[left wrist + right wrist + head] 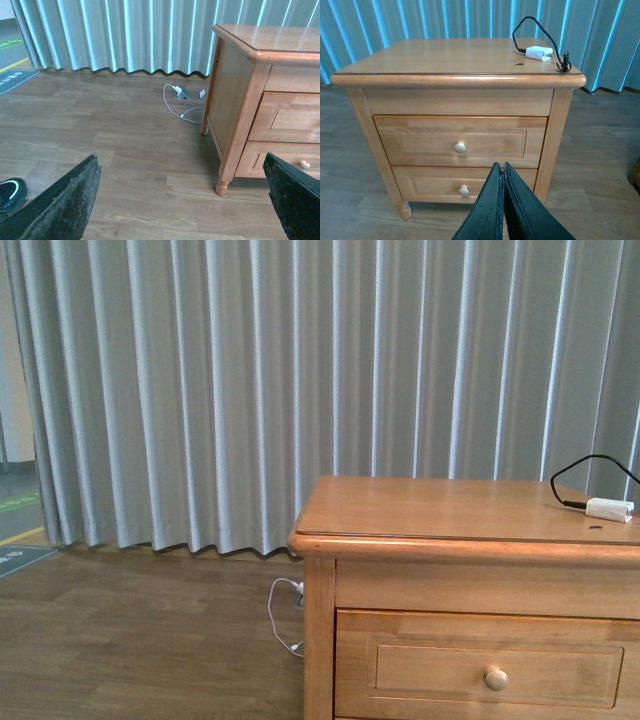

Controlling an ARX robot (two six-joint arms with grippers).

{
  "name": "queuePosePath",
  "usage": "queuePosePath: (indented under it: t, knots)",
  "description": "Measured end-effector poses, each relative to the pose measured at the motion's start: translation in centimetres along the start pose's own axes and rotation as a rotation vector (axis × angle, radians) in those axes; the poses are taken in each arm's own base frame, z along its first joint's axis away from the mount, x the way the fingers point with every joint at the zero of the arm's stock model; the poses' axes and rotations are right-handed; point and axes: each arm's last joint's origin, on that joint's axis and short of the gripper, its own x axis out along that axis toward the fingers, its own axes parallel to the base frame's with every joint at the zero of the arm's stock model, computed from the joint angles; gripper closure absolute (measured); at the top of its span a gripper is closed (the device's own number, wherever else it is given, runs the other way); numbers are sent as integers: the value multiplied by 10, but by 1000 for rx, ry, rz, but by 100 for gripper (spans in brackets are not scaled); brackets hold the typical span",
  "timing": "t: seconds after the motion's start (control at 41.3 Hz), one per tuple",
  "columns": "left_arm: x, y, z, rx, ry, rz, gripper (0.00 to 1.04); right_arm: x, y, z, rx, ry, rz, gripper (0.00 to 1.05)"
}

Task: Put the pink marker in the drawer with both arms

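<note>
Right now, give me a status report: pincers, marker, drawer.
Left pincer open, empty, low over the floor. Right pincer shut, empty, facing the cabinet. Top drawer closed. Pink marker not in view; only a white adapter on the cabinet top.

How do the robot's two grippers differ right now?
The left gripper is open, its fingers spread far apart, while the right gripper is shut, fingers pressed together. The left looks over bare floor beside the cabinet; the right faces the cabinet's front, below the drawer. Both are black and hold nothing.
</note>
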Motion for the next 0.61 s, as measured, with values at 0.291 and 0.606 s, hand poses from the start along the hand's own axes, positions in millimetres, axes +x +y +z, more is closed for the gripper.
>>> queuePosePath:
  t: [0.291,0.606]
  knots:
    - [0,0,0,0,0,0,6,-12,0,-10,0,-4,0,103]
    - [0,0,0,0,0,0,6,-23,0,-24,0,-9,0,103]
